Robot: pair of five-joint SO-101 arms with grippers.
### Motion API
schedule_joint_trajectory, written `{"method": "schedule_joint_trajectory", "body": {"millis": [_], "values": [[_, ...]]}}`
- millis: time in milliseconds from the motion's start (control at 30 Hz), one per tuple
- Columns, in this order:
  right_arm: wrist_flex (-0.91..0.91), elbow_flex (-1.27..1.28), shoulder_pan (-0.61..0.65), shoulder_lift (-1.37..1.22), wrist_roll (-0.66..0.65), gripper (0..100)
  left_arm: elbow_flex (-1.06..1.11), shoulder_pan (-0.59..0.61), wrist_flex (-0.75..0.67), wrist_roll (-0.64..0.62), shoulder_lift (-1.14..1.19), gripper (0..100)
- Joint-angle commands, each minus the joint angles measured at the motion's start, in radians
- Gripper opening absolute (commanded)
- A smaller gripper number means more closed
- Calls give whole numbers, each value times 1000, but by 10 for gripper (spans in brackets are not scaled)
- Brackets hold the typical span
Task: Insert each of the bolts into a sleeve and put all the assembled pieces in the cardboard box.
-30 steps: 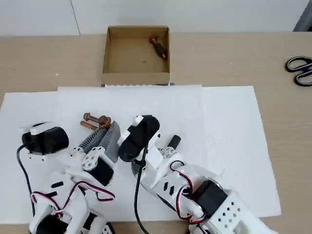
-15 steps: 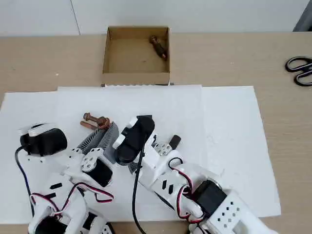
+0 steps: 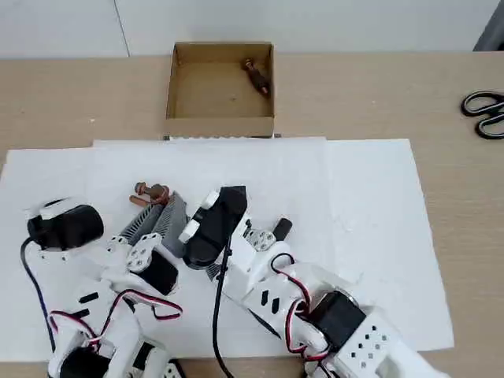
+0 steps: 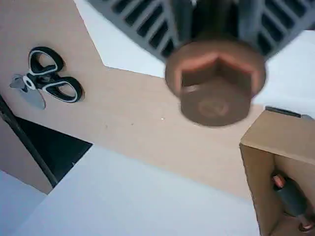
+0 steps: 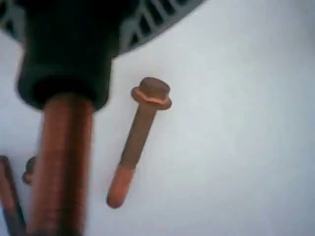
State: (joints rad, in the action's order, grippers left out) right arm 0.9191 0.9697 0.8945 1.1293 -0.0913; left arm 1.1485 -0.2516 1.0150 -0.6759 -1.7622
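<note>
The left gripper (image 4: pixel 216 27) grips the copper hex-head bolt (image 4: pixel 215 83), the right gripper (image 5: pixel 74 19) the black cylindrical sleeve (image 5: pixel 63 61); misalignment may jam the shank or dislodge either part.

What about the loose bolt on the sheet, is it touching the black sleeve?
Apart. The right wrist view shows white sheet between the loose bolt and the black sleeve.

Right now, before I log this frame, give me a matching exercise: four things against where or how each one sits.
Things: 1 scissors; 2 assembled piece; 3 black sleeve; 4 loose flange bolt.
States: A lying flat on the white sheet; B on the bare table; C inside the cardboard box; D copper shank sticking out of it.
Pairs: 1-B, 2-C, 3-D, 4-A.
</note>
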Motion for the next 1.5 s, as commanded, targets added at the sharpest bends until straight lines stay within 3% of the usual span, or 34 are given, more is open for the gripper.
{"method": "schedule_joint_trajectory", "body": {"millis": [0, 267, 567, 833, 1067, 1467], "values": [[-33, -14, 5, 12, -9, 4, -2, 5, -23, -2, 6, 5], [-38, -14, 5, 7, -9, 4, -1, -75, 0, -3, 8, 5], [-39, -17, 5, 13, -9, 4, -7, -84, 60, 0, 9, 5], [-151, -18, 1, 13, -11, 4, -12, -92, 153, 97, 8, 5], [-240, -18, -1, 13, -12, 4, -13, -215, 265, 130, 8, 5], [-242, -18, -1, 13, -12, 4, -19, -163, 261, 172, 8, 12]]}}
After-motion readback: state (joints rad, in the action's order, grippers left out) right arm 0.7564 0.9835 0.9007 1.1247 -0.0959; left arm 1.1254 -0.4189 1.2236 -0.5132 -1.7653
